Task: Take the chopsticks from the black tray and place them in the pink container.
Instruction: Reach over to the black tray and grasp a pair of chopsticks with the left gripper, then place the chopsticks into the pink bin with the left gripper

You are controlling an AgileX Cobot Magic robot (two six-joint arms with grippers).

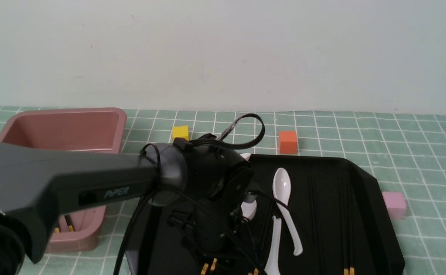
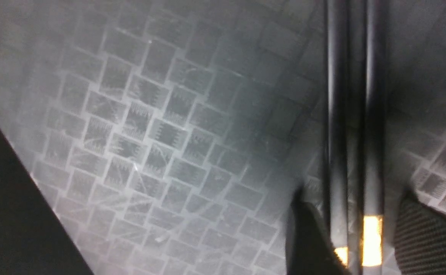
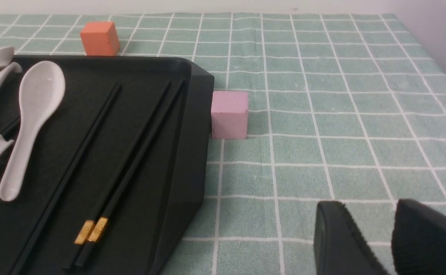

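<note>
jaws flank chopsticks (image 2: 373, 133), perhaps touching — left arm (image 1: 74, 183) reads "piper"

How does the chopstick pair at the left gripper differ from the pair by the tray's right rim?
The pair at the left gripper sits between its open fingers, sticks slightly apart; the right-rim pair lies free, banded ends touching. Both are black with gold bands, lying flat in the black tray.

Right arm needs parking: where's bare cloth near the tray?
The green checked cloth is bare right of the black tray, past the pink cube. Crowded: the tray floor, with white spoons and chopsticks.
</note>
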